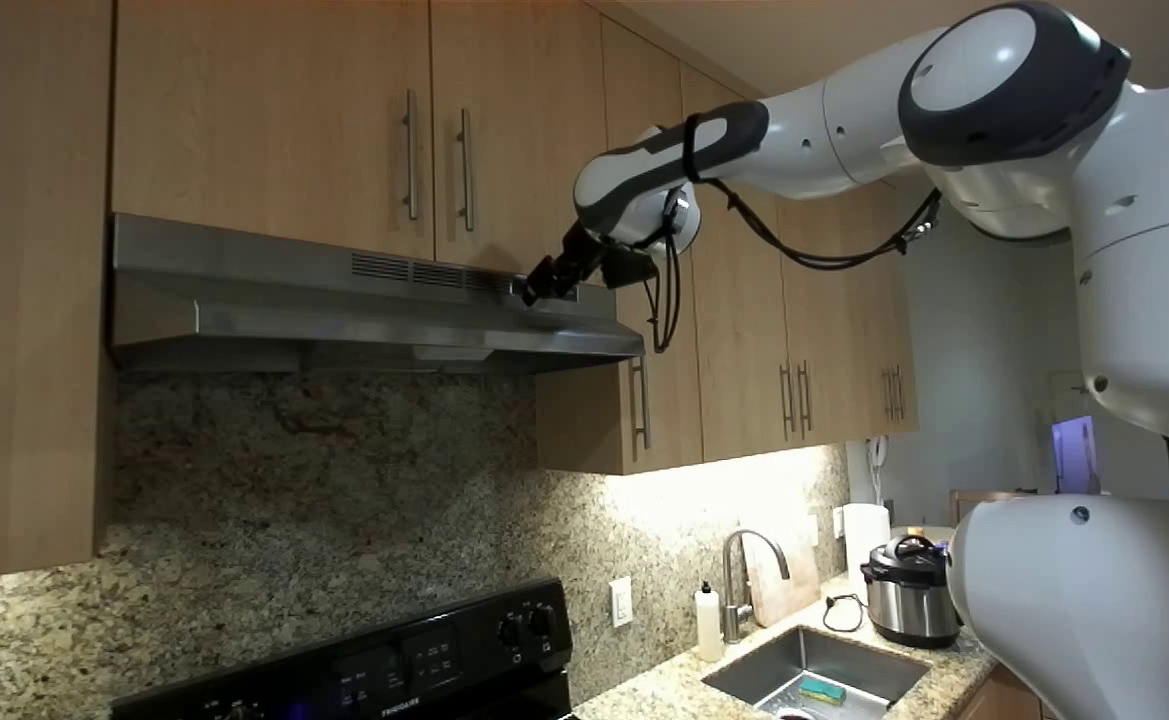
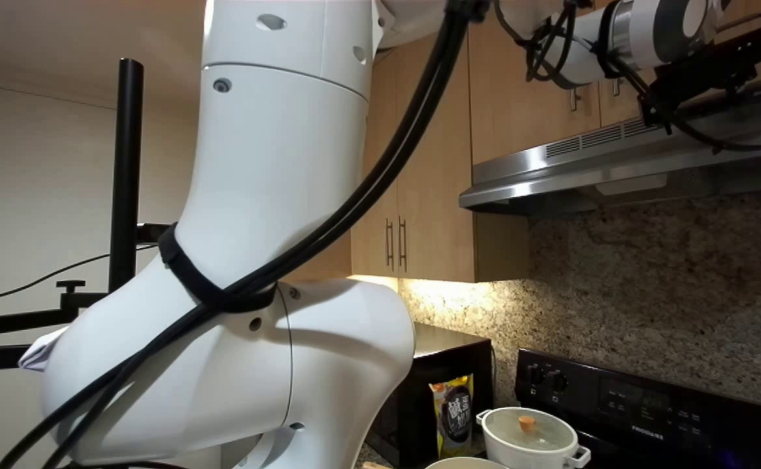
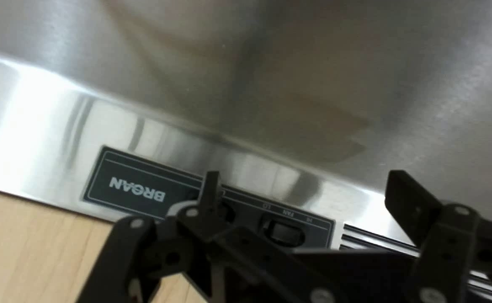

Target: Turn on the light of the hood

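Note:
The steel hood (image 1: pixel 374 305) runs below the wooden cabinets, seen also as a hood (image 2: pixel 614 153) from the opposite end. On its underside, the light (image 1: pixel 452 353) is a pale panel without a glow. My gripper (image 1: pixel 541 283) is up against the hood's upper front strip, near its end. In the wrist view the gripper (image 3: pixel 307 181) is open, its fingers far apart and nothing held. Its left finger (image 3: pixel 210 189) overlaps the black BROAN control panel (image 3: pixel 138 187) and partly covers one switch (image 3: pixel 227 212); contact cannot be told. The fan switch (image 3: pixel 285 233) shows between the fingers.
Cabinet doors with bar handles (image 1: pixel 466 170) rise directly above the hood. Vent slots (image 3: pixel 380 235) adjoin the control panel. Black cables (image 1: pixel 669 280) hang off the wrist. Below are the stove (image 1: pixel 394 660), a sink (image 1: pixel 804 665) and a lidded white pot (image 2: pixel 530 443).

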### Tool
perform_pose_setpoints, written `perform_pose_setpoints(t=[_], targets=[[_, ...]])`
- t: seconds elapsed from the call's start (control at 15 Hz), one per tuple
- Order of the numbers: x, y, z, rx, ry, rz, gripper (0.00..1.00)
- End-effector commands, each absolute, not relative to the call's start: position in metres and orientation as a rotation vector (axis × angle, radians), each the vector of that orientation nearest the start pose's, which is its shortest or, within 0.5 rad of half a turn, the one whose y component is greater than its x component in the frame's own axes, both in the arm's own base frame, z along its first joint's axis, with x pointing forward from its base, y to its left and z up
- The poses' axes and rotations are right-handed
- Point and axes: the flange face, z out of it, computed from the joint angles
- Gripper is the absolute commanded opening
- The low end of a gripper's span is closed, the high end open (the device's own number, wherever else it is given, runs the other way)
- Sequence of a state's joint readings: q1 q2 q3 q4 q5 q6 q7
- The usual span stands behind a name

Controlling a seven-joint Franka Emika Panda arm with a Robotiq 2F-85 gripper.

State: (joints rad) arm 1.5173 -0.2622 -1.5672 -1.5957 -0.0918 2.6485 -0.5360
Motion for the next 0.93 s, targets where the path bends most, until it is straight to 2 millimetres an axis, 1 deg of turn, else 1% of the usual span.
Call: perform_pose_setpoints(t=[0.0,0.33,0.67,0.87], targets=[[0.605,-0.133,0.737,-2.788,-0.567,-1.687,1.0],[0.615,-0.13,0.741,-2.785,-0.603,-1.705,1.0],[0.624,-0.131,0.74,-2.794,-0.606,-1.704,1.0],[0.629,-0.124,0.746,-2.772,-0.634,-1.725,1.0]])
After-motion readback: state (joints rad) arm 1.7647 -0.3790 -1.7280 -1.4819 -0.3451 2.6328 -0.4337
